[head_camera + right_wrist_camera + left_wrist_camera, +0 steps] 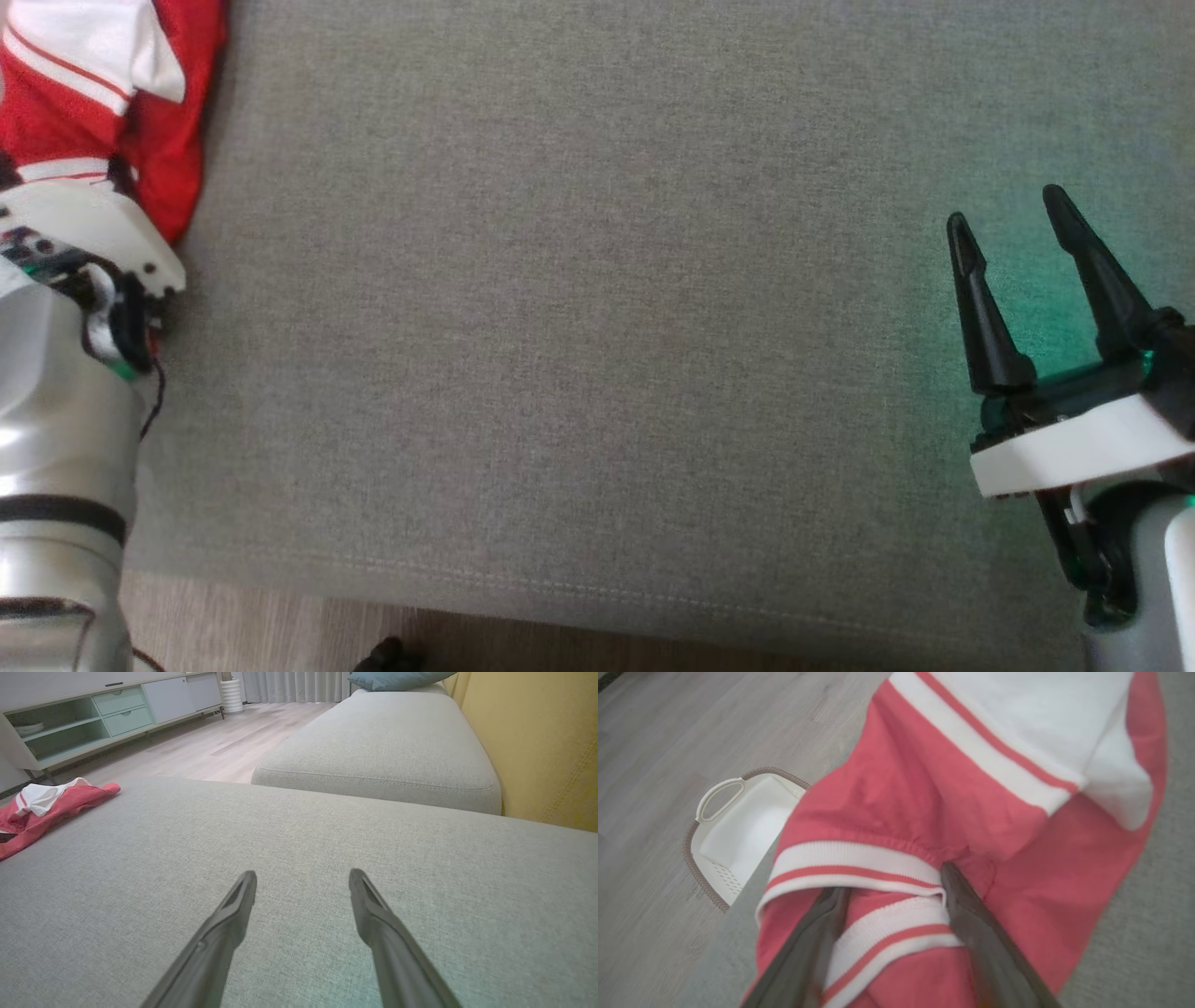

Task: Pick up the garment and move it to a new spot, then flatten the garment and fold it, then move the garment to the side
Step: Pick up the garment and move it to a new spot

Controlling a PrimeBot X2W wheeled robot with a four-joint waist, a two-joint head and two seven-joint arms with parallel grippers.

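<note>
The garment [159,140] is red with white panels and striped ribbed bands, bunched at the far left of the grey cushion [597,327]. In the left wrist view the garment [901,788] lies close up, and my left gripper [893,879] is open, its two fingers set down astride a white ribbed band with a red stripe. In the head view the white left wrist [93,243] sits at the garment's near edge. My right gripper [1006,207] hovers open over bare cushion at the right, far from the garment [51,802], nothing between its fingers [233,914].
A white basket [733,830] stands on the wood floor [280,625] past the cushion's left edge. A second grey cushion [383,742], a yellow backrest [537,742] and a teal pillow [397,679] lie beyond. A low cabinet [93,714] lines the wall.
</note>
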